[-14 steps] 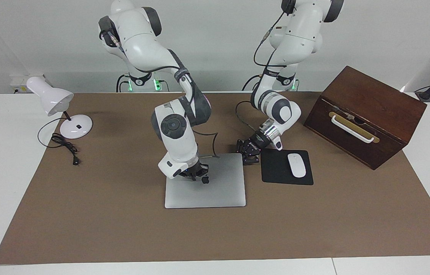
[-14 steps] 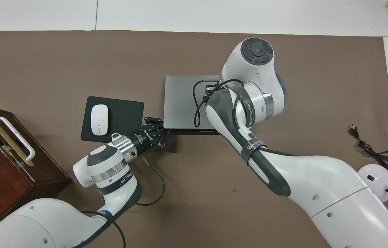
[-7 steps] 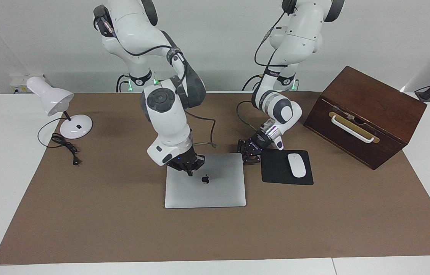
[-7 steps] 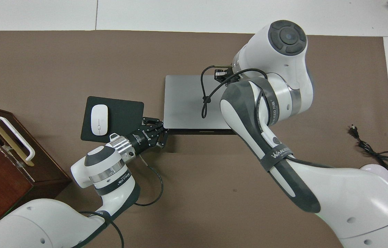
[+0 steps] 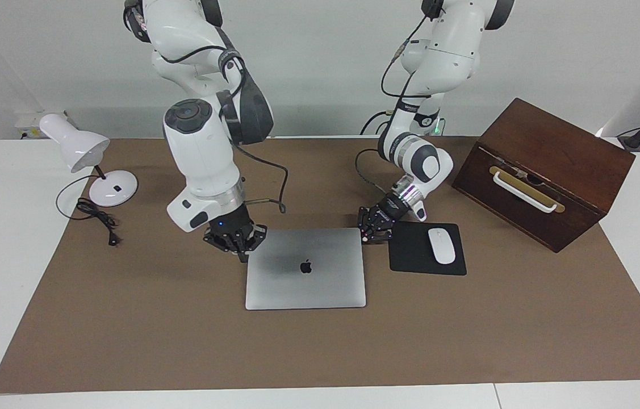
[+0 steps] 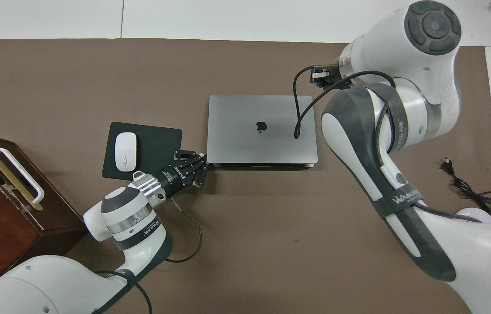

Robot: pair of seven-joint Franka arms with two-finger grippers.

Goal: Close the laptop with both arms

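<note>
The laptop (image 5: 305,267) lay shut at frame centre. Our left gripper (image 5: 375,226) sat low at its upper-right corner, beside the mouse pad (image 5: 426,249); our right gripper (image 5: 234,237) hung over its upper-left corner. Both were shut. A careless retreat might nudge the laptop. Lower frame offered open mat (image 5: 183,341).

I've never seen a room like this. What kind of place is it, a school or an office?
Probably a robot lab set up like a desk. Two white robot arms stand at a table whose brown mat holds office things: a closed silver laptop, a white mouse on a black pad, and a white desk lamp.
</note>
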